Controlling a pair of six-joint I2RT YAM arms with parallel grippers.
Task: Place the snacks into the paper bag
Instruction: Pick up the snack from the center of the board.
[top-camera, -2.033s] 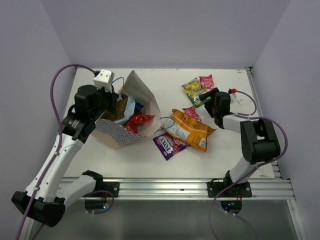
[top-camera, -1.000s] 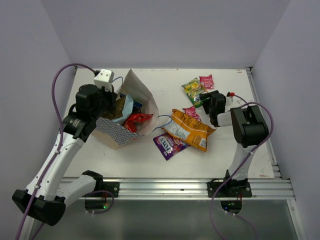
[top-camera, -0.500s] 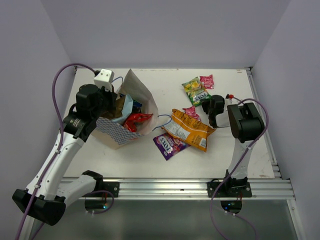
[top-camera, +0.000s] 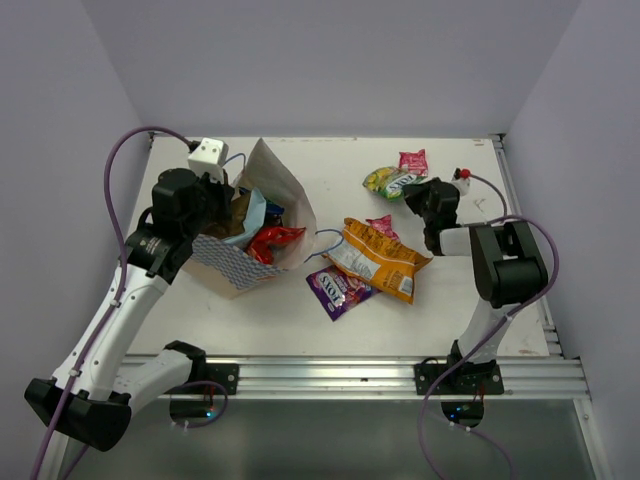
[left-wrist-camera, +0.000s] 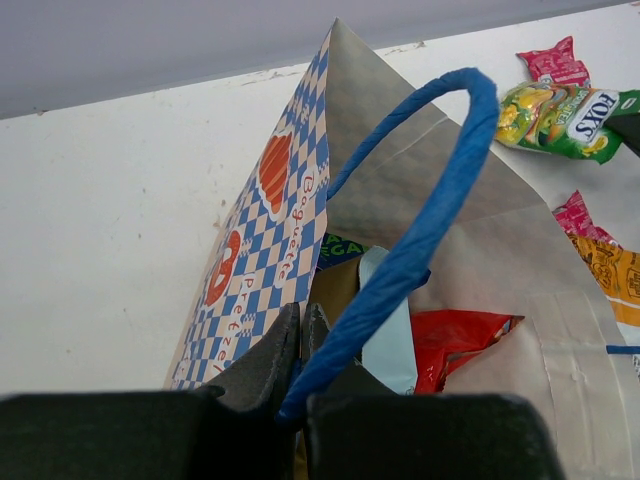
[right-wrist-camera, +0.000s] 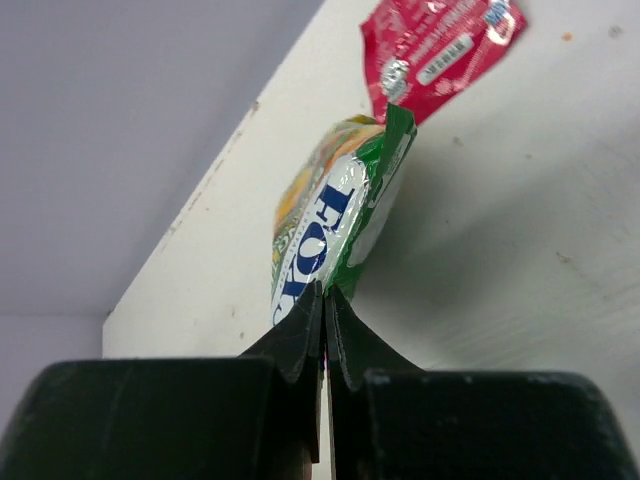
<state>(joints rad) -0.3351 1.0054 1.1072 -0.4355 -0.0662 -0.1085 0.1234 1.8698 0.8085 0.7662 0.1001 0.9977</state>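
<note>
The paper bag (top-camera: 285, 190) lies open at the left, with a red packet (top-camera: 275, 240) and a light-blue packet (top-camera: 252, 215) inside. My left gripper (top-camera: 222, 200) is shut on the bag's left edge by its blue cord handle (left-wrist-camera: 420, 225); the checkered wall (left-wrist-camera: 255, 250) rises beside the jaws. My right gripper (top-camera: 418, 190) is shut on the yellow-green pack (top-camera: 388, 181), pinching its edge (right-wrist-camera: 335, 240) and holding it on edge above the table. A pink pack (top-camera: 412, 161) lies just behind. The orange chip bag (top-camera: 380, 258), purple pack (top-camera: 340, 288) and another small pink pack (top-camera: 381, 224) lie mid-table.
The table's back edge meets the wall behind the packs (right-wrist-camera: 200, 200). A metal rail (top-camera: 330, 375) runs along the near edge. The right arm's cable (top-camera: 480, 180) loops beside the right table edge.
My right gripper has closed on the yellow-green pack, lifted it and turned it on edge, swinging back toward the pink pack. The left arm and bag have held still.
</note>
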